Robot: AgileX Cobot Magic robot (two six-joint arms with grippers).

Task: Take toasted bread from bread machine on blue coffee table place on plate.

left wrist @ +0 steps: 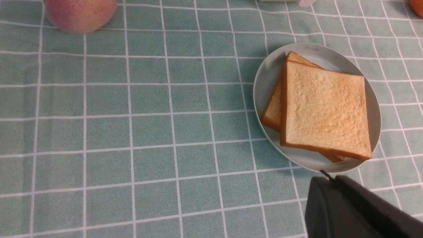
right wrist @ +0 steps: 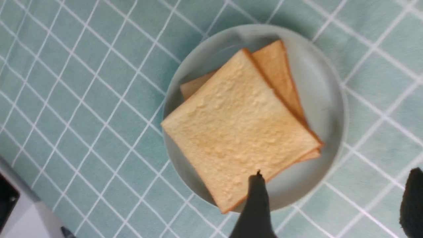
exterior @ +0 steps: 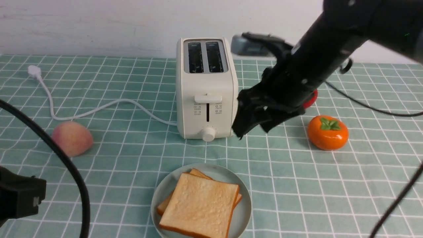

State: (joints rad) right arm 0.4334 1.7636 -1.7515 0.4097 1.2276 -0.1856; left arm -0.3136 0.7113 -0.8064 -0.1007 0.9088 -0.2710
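Observation:
Two slices of toasted bread (exterior: 201, 205) lie stacked flat on the plate (exterior: 164, 193) at the front centre of the blue coffee table (exterior: 132, 148). The top slice covers most of the lower one. The bread machine (exterior: 206, 89) stands behind the plate, and both its slots look empty. My right gripper (exterior: 252, 129) is open and empty, raised just right of the bread machine. In the right wrist view it (right wrist: 335, 185) hangs above the plate's edge (right wrist: 330, 99), with the toast (right wrist: 238, 132) below. My left gripper (left wrist: 330, 180) is shut and empty, raised well left of the plate.
A peach (exterior: 72, 138) lies left of the bread machine. An orange persimmon (exterior: 327, 132) sits to its right, with a red object (exterior: 311, 98) partly hidden behind my right arm. The white cord (exterior: 99, 109) runs left to a plug (exterior: 34, 71). A wall closes the back.

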